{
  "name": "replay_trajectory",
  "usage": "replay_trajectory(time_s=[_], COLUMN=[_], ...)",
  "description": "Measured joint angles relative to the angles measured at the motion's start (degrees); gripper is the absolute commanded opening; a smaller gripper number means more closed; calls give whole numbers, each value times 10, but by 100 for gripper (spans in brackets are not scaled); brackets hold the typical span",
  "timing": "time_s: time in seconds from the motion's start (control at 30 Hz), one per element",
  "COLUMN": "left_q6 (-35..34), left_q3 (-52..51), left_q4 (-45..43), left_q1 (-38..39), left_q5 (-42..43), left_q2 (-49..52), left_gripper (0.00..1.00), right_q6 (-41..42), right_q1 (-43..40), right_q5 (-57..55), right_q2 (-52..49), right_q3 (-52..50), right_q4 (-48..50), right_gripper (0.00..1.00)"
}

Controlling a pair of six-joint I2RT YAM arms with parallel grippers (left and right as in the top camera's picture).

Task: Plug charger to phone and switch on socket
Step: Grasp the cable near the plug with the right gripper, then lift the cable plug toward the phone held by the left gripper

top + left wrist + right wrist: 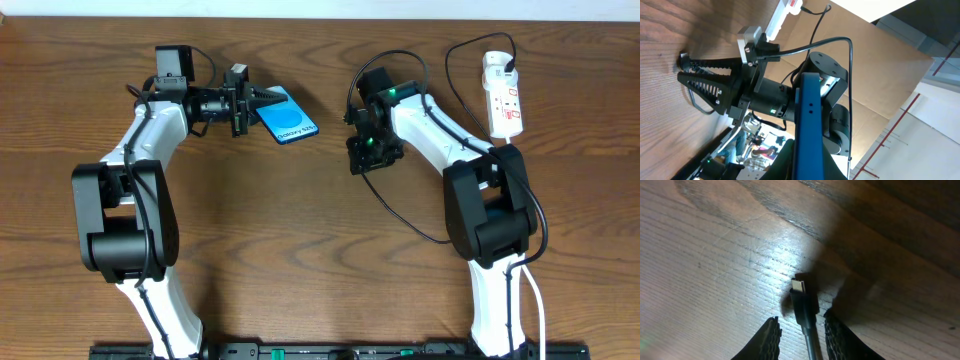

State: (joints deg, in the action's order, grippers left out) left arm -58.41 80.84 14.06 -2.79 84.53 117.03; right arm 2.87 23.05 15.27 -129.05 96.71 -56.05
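Note:
My left gripper (258,106) is shut on the phone (287,119), which is held off the table with its blue Galaxy screen facing up. The left wrist view shows the phone (807,120) edge-on as a blue bar between the fingers. My right gripper (368,152) points down at the table. Its ribbed fingers (767,340) stand open on either side of the charger (805,315), and the connector tip (798,286) points away just past them. The thin black cable (410,222) loops across the table. The white socket (503,95) lies far right with the black plug (497,64) in it.
The socket's white cord and the robot's thicker black cables run near the right arm's base (490,215). The left wrist view also shows the right gripper (705,85) low over the wood and the socket (782,15) behind it.

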Motion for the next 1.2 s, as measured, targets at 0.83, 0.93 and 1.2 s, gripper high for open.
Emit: replay_trajectory(time_s=[0.83,0.93,1.2], left_q6=[0,0,0], left_q3=[0,0,0], left_q4=[0,0,0], left_q1=[0,0,0], left_q5=[0,0,0], left_q2=[0,0,0], left_gripper=[7,7,7], right_q6=[48,42,-8], right_q1=[37,33,10], right_q5=[-108,-97,22], right_q2=[2,2,13], right_q3=[0,2,-13], right_q4=[2,1,-4], right_gripper=[1,1,1])
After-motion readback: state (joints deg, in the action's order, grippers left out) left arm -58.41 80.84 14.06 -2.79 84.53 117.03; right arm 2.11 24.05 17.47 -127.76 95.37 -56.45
